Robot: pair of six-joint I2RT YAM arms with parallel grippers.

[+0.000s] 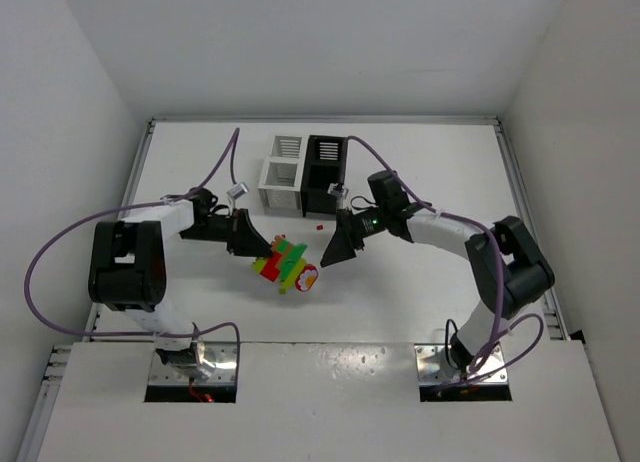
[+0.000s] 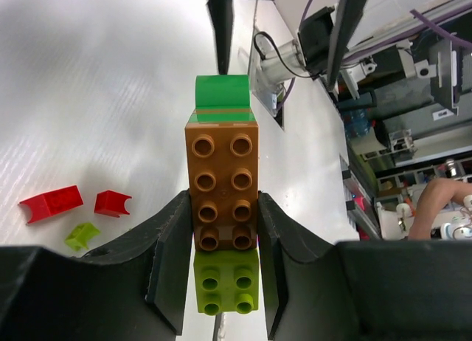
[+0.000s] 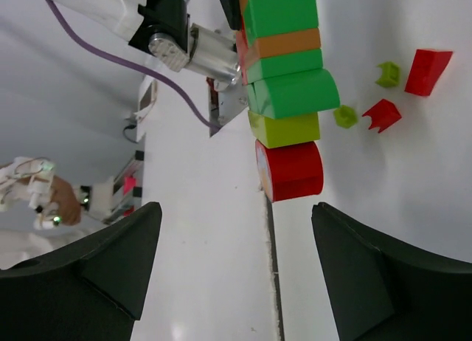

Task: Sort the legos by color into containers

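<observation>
My left gripper (image 1: 258, 248) is shut on a stack of joined legos (image 1: 286, 263) held above the table. In the left wrist view its fingers (image 2: 169, 245) clamp the orange-brown brick (image 2: 221, 186), with a yellow-green brick (image 2: 225, 282) below it and a green one (image 2: 221, 92) at the far end. My right gripper (image 3: 236, 208) stands open just short of the stack's red rounded end brick (image 3: 291, 170), touching nothing. The containers, two white bins (image 1: 281, 177) and a black bin (image 1: 323, 162), stand at the back of the table.
Loose red pieces (image 2: 50, 203) (image 2: 112, 202) and a tiny yellow-green piece (image 2: 81, 235) lie on the table under the stack. A tiny red stud (image 1: 319, 225) lies in front of the black bin. White walls enclose the table.
</observation>
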